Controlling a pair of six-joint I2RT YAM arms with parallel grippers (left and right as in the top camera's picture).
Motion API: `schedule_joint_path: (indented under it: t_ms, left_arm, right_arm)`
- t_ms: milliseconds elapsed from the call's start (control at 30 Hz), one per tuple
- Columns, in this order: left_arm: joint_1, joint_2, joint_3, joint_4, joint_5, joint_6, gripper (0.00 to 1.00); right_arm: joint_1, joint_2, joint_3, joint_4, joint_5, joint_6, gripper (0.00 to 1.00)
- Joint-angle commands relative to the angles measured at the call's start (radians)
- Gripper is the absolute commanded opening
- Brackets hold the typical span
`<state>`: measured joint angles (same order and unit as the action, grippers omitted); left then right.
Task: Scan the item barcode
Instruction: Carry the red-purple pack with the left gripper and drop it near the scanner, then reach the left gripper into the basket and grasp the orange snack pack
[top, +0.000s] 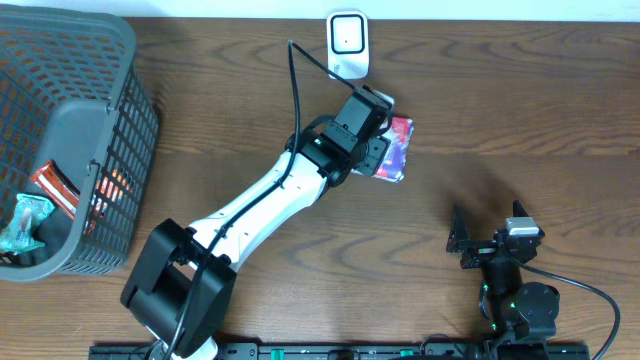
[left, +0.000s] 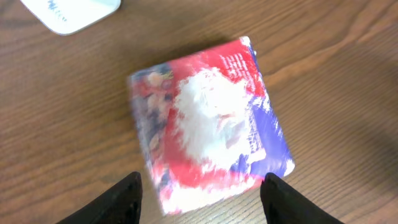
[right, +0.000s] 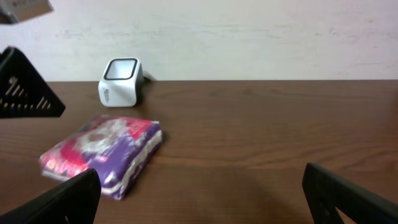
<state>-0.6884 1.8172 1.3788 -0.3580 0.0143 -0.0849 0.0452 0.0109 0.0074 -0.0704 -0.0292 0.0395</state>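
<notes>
**Nearest.** My left claw (left: 202, 180) hung over the near edge of the packet (left: 208, 124). Its fingers (left: 127, 196) stood apart, one off each near corner, and gripped nothing. The packet lay flat on the table (top: 520, 110), red, white and purple face up. Its print was too blurred to read, and I could make out no barcode.

**Packet, axis.** From overhead the long axis ran away from me, with the far end tipped slightly to my right. One short edge faced my fingers. All four edges sat on bare wood.

**Just beyond.** The white scanner (top: 347, 42) stood upright near the table's far edge. It was past the packet's far left corner, close to it but apart.

**Open room.** Bare wood stretched to the right of the packet and along the far side of the table. More of it lay between the packet and my right claw (right: 202, 193), which rested well apart near the table's near edge with its fingers spread wide and holding nothing.

**Farthest, left.** The grey basket (top: 130, 130) filled the left end of the table, well apart from the packet, with a few wrapped goods inside.
</notes>
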Motion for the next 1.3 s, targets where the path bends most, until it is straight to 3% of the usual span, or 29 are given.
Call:
schedule_joint_path:
  t_ms: [0, 133, 200, 267, 467, 633, 700, 800, 1033, 1267]
  left_arm:
    - [0.011, -0.062, 0.014, 0.031, -0.004, -0.002, 0.62]
    - [0.055, -0.19, 0.014, 0.124, -0.185, 0.012, 0.72]
    - [0.101, -0.268, 0.014, 0.172, -0.26, 0.074, 0.72]
    - [0.164, -0.34, 0.014, 0.206, -0.303, 0.129, 0.79]
    - [0.521, -0.491, 0.014, 0.21, -0.319, 0.14, 0.86]
    - [0.844, -0.501, 0.014, 0.037, -0.319, 0.131, 0.92]
    - [0.965, -0.487, 0.014, -0.066, -0.319, 0.089, 0.99]
    - [1.146, -0.449, 0.01, -0.227, -0.319, -0.044, 0.98]
    - [1.217, -0.389, -0.017, -0.28, -0.305, -0.071, 0.98]
    - [1.222, -0.227, -0.017, -0.4, -0.105, -0.066, 0.99]
  right_arm:
    - [-0.007, -0.006, -0.002, -0.004, 0.001, -0.014, 0.99]
    - [-0.007, -0.006, -0.002, -0.004, 0.001, -0.014, 0.99]
    - [-0.007, -0.006, -0.002, -0.004, 0.001, -0.014, 0.99]
    - [-0.007, -0.006, -0.002, -0.004, 0.001, -0.014, 0.99]
    - [-0.007, -0.006, -0.002, -0.004, 0.001, -0.014, 0.99]
    - [-0.007, -0.006, -0.002, -0.004, 0.001, -0.014, 0.99]
    - [-0.007, -0.006, -0.002, -0.004, 0.001, -0.014, 0.99]
    - [-0.007, -0.006, -0.002, -0.004, 0.001, -0.014, 0.99]
    - [-0.007, -0.006, -0.002, -0.004, 0.001, -0.014, 0.99]
    - [-0.007, -0.006, -0.002, -0.004, 0.001, -0.014, 0.99]
